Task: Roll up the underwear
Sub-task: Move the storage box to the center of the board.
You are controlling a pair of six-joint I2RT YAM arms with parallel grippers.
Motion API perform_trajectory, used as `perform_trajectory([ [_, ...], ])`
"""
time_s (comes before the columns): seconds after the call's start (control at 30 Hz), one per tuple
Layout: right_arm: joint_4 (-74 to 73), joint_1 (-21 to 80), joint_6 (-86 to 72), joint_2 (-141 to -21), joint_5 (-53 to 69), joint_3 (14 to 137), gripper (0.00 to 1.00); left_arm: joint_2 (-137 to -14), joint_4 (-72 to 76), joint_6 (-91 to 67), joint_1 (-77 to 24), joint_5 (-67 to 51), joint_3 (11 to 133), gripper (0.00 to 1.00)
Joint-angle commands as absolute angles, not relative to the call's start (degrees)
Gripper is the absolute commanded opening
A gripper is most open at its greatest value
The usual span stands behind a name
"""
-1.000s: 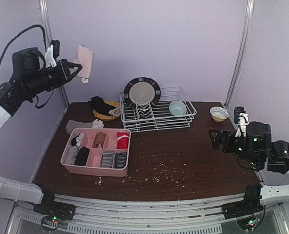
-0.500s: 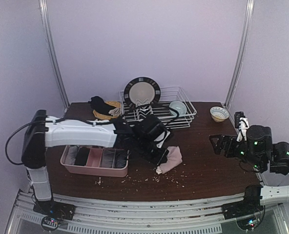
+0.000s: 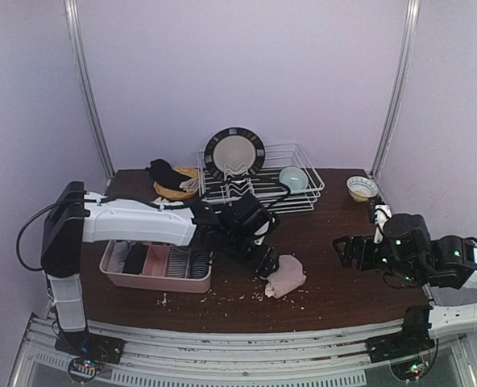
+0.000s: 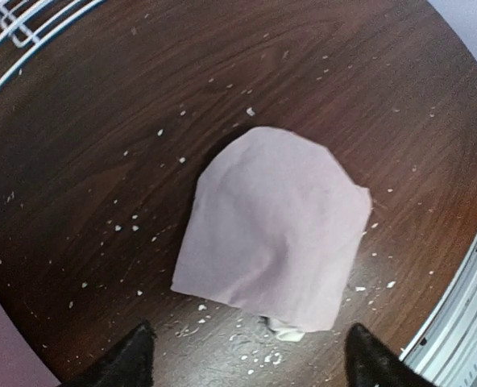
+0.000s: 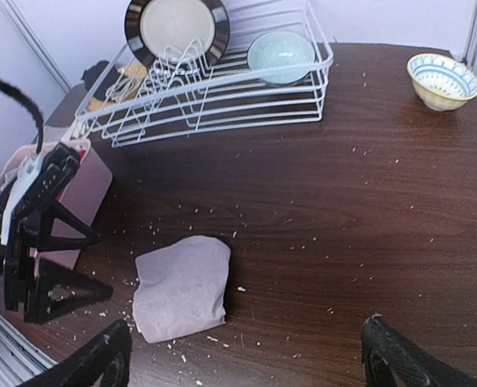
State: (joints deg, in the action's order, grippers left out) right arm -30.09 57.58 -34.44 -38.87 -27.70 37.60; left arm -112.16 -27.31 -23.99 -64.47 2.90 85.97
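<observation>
The underwear (image 3: 287, 276) is a folded pale pink cloth lying loose on the dark wooden table (image 3: 335, 218), near the front edge. In the left wrist view the underwear (image 4: 275, 230) lies just ahead of my left gripper (image 4: 250, 363), whose black fingertips (image 4: 134, 361) stand wide apart and touch nothing. My left gripper (image 3: 267, 266) is open, close to the cloth's left side. My right gripper (image 3: 341, 251) hovers open to the right of the cloth, a hand's width away. The right wrist view shows the underwear (image 5: 182, 286) between and beyond the spread jaws of my right gripper (image 5: 246, 363).
A pink divided organizer (image 3: 114, 270) with rolled garments stands at the left, partly under my left arm. A white dish rack (image 3: 303, 197) with a plate (image 3: 234, 151) and teal bowl (image 3: 293, 177) stands at the back. A small bowl (image 3: 361, 188) and a basket (image 3: 174, 187) are nearby. Crumbs litter the front.
My left arm swung down from high at the upper left, carried the underwear to the table's front middle, and let it go. My right gripper moved a little left.
</observation>
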Motion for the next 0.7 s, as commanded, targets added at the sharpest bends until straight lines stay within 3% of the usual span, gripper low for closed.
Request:
perform_trajectory([
  [0.0, -24.53, 57.48, -33.93, -46.87, -18.28, 35.80, 0.94, -113.31, -22.48, -25.39, -61.58, 1.44, 80.29, 0.75],
  [0.2, -20.63, 58.46, -35.07, -58.67, -13.15, 37.40, 0.86, -113.44, -19.05, -27.76, -55.19, -0.79, 72.62, 0.50],
  [0.33, -18.78, 59.66, -35.13, -62.88, -12.76, 38.59, 0.86, -111.20, -21.48, -28.94, -52.19, 3.81, 69.10, 0.37],
  [0.67, -15.46, 61.46, -32.87, -75.64, -10.15, 43.71, 0.79, -94.45, -25.05, -31.55, -42.40, 12.99, 56.94, 0.30],
])
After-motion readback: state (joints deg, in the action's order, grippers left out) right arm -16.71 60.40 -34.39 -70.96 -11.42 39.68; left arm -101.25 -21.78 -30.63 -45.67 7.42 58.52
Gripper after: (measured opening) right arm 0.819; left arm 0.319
